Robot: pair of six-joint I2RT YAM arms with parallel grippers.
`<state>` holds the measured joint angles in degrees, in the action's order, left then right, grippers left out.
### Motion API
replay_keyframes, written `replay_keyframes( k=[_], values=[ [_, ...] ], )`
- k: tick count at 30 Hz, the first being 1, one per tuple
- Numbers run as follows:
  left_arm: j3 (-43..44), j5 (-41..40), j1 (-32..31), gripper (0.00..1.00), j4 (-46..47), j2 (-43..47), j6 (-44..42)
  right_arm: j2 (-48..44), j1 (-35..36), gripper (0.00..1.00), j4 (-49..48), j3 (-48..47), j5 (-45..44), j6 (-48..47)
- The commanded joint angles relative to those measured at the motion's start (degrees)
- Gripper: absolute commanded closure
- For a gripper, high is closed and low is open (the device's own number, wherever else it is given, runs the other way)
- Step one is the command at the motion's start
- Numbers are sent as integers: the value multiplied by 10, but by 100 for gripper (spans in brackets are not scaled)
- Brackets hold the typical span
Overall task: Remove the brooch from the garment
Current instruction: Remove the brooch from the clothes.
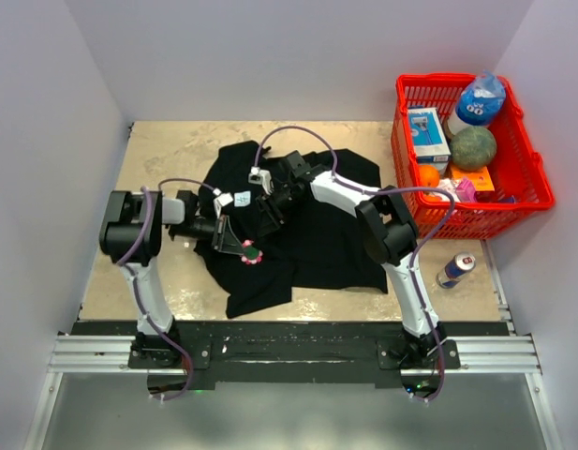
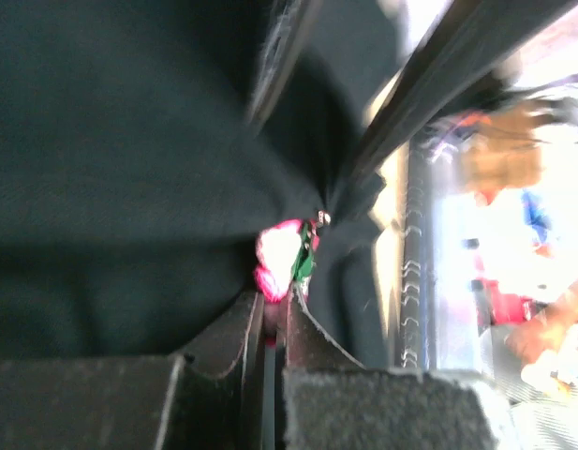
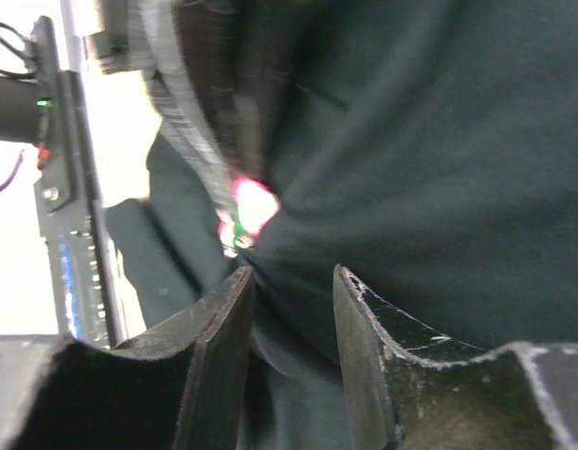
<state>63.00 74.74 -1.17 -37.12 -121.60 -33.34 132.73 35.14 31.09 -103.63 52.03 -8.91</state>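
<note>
Black short-sleeved fabric shirt [image 1: 317, 244] on the beige table [image 1: 171, 150].
The tiny pink, white and green bead brooch [image 1: 251, 252] sits on the shirt, left of the frame centre. The left end effector [image 2: 274, 305] is closed, its tips right at the brooch. The right end effector [image 3: 290, 309] stands half open over black cloth, just beside the brooch.
</note>
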Motion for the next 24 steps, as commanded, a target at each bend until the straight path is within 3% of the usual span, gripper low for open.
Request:
replay_keyframes(
  k=[1,3,5,12,20,24],
  values=[
    [-95,-130,7,100,376,120,366,-15,9,58,-15,20,-53,-24],
    [-62,-111,7,100,372,79,382,-26,14,60,-23,48,-58,-24],
    [-91,-117,6,100,433,85,410,-31,26,63,-36,73,-83,-14],
    [-125,-127,3,100,517,79,514,-47,56,69,-43,92,-133,-16],
    [-97,-187,-3,94,428,32,508,-60,64,69,-37,78,-251,4],
    [-85,-231,-5,94,395,32,499,-86,28,67,-41,62,-171,11]
  ],
)
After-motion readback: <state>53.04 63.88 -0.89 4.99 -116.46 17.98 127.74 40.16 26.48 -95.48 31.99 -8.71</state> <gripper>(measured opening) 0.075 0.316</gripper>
